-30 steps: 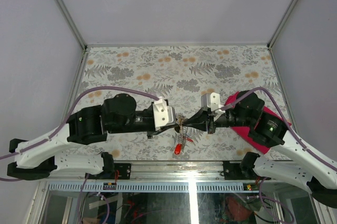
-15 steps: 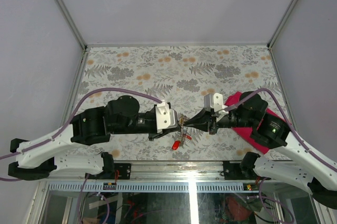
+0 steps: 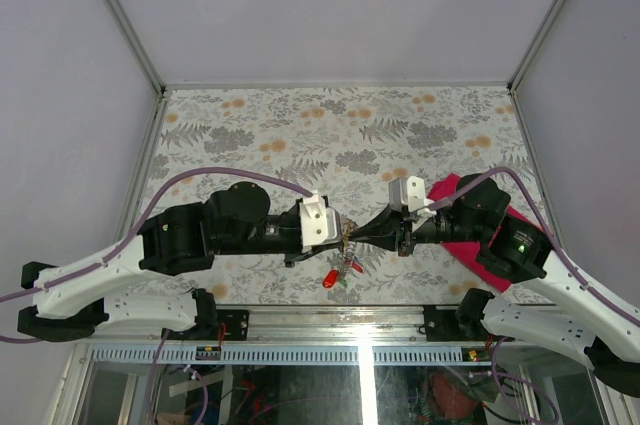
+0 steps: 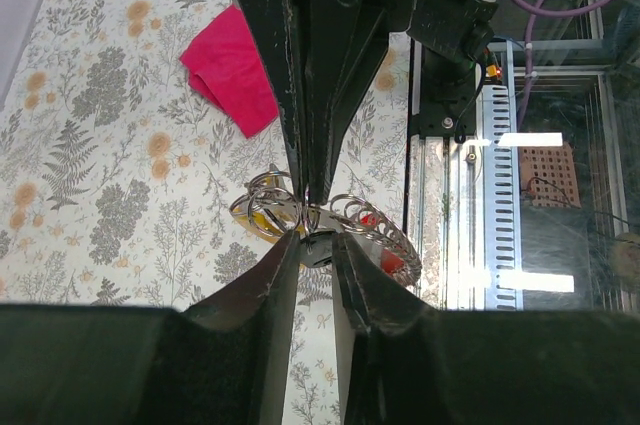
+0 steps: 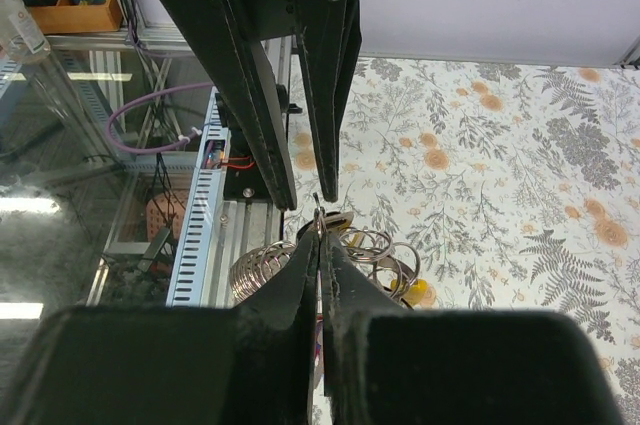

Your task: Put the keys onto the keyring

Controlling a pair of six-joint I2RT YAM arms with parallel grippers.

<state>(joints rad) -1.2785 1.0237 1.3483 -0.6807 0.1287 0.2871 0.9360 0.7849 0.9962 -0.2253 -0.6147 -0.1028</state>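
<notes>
Currently both tools are nose to nose over the near middle of the table (image 3: 250, 135).

Left gripper (image 4: 315, 244): fingers a sliver apart, not pinching the keyring (image 4: 352, 213) wire.

Right gripper (image 5: 320, 235): fingers pressed together on something thin and silvery. Could be ring wire or a key blade, can't tell from either wrist view.

The bundle looks to be off the surface, hanging between the two sets of tips. Red key (image 3: 330, 280) dangles lowest, toward the near edge. Yellow key head (image 4: 252, 223) sits behind the loops. Several loops overlap, so I can't read which coil is being worked.

Risks as I see them:
- Tip-only grip on something thin. With any twist or pull between the arms, it rolls out of the right gripper's pinch and the bundle drops.
- If the right gripper lets go, it lands just beside the near edge. A bounce could put it over onto the rail (image 3: 360, 317), likely out of reach.
- Tips are nearly touching. A small misalignment and the fingers collide or jam instead of opening the coil.
- Dangling keys shift the weight and can snag in the loops, blocking the feed.
- Magenta cloth (image 4: 235, 65) lies well apart on the right, so no issue there.
</notes>
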